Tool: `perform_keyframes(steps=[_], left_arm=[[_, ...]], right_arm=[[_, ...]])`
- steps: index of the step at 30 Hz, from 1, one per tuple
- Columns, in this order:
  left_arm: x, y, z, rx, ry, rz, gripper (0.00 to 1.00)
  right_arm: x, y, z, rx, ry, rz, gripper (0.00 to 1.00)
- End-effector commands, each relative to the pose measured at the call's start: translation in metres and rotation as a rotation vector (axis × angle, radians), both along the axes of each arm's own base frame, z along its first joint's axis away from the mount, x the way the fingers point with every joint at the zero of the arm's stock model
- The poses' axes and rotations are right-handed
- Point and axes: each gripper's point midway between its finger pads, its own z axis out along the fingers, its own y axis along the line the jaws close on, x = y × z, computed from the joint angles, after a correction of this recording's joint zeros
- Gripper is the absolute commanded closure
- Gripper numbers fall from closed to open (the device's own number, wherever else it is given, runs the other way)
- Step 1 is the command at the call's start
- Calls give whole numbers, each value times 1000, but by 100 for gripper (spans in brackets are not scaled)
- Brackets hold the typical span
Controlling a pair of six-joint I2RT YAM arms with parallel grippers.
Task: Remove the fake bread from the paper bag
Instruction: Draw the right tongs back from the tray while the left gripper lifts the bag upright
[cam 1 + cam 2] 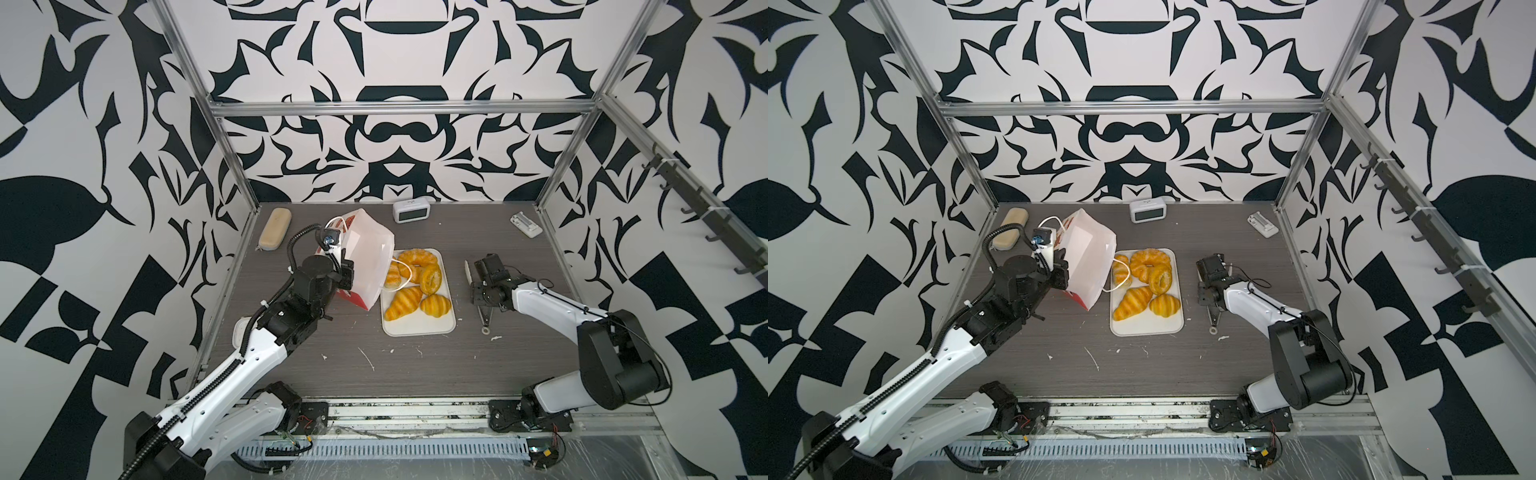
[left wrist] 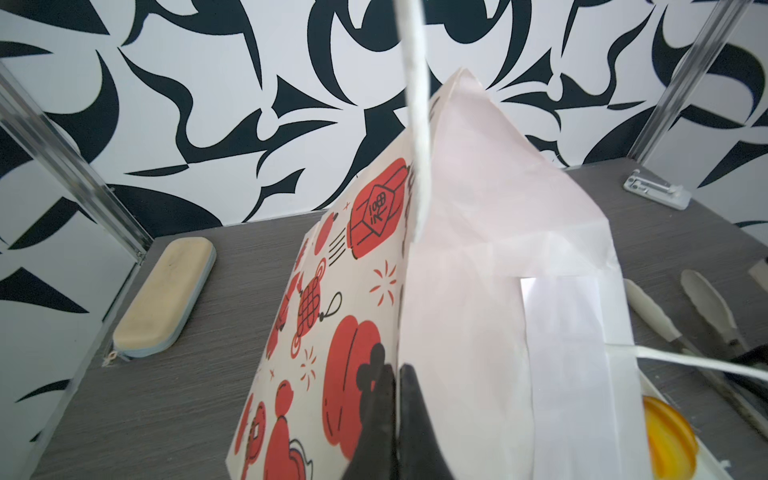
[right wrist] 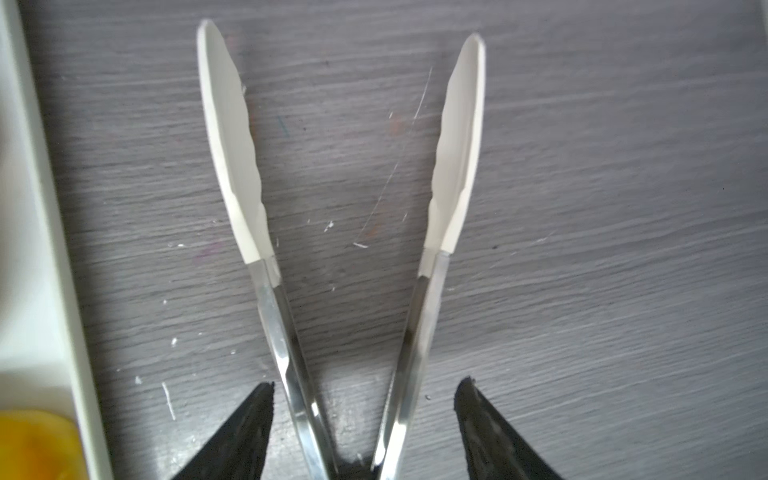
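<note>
The paper bag (image 1: 365, 257) (image 1: 1088, 257) leans with its white mouth toward the white tray (image 1: 415, 330) (image 1: 1146, 330). My left gripper (image 1: 347, 276) (image 1: 1061, 272) (image 2: 399, 374) is shut on the bag's wall (image 2: 478, 249) at the rim. The fake bread (image 1: 415, 282) (image 1: 1148, 282) lies on the tray: a ring loaf (image 1: 417, 257), a swirl bun (image 1: 431, 278), two croissants (image 1: 403, 302) and a ridged roll (image 1: 392, 274) under the bag's cord handle. Right of the tray, my right gripper (image 1: 480, 297) (image 1: 1210, 297) (image 3: 363, 399) is open. Metal tongs (image 3: 415, 332) with white tips lie between its fingers, with a gap on each side.
A beige oblong case (image 1: 274, 229) (image 2: 166, 299) lies at the back left. A small white clock (image 1: 410, 211) stands at the back wall, and a white flat device (image 1: 525, 224) lies at the back right. Metal frame posts edge the table.
</note>
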Motion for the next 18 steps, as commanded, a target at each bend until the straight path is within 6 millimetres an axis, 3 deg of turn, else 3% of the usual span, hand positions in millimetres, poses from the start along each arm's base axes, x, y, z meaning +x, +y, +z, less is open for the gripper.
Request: perform_keyframes(steps=[1, 11, 18], left_arm=[[-7, -2, 11, -129, 82, 18, 100], [-7, -19, 20, -300, 225, 13, 100], [-4, -19, 21, -333, 243, 39, 100]], right_arm=[[4, -9, 23, -9, -98, -45, 25], [-5, -15, 32, -16, -130, -40, 24], [-7, -13, 35, 3, -141, -34, 24]])
